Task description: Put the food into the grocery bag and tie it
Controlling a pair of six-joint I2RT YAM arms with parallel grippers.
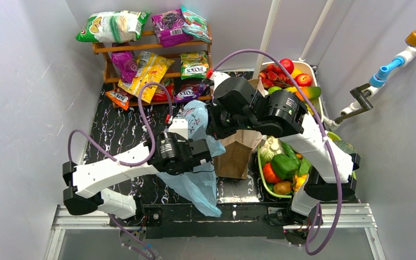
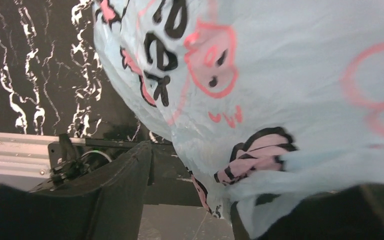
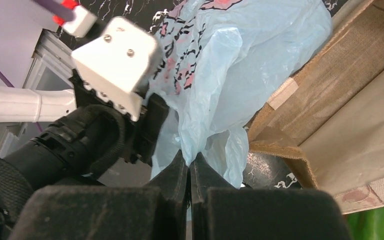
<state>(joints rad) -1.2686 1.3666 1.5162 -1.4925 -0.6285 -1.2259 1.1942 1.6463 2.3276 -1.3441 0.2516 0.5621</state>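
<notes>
The grocery bag point(image 1: 197, 187), thin light-blue plastic with pink figures, hangs between my two grippers near the table's front middle. My left gripper point(image 1: 206, 154) is open; in the left wrist view point(image 2: 190, 200) its fingers stand wide apart and the bag point(image 2: 290, 75) drapes over the right finger point(image 2: 340, 215). My right gripper point(image 1: 212, 130) is shut on a fold of the bag's edge point(image 3: 215, 135), its tips point(image 3: 190, 160) pinching the plastic. The food point(image 1: 283, 165) lies in a green tray point(image 1: 262, 181) at the right, outside the bag.
A stiff brown paper bag point(image 1: 238, 154) stands just right of the grippers, close in the right wrist view point(image 3: 340, 100). A second basket of red and yellow fruit point(image 1: 292, 73) sits at the back right. A wooden shelf with snack packs point(image 1: 151, 51) stands at the back.
</notes>
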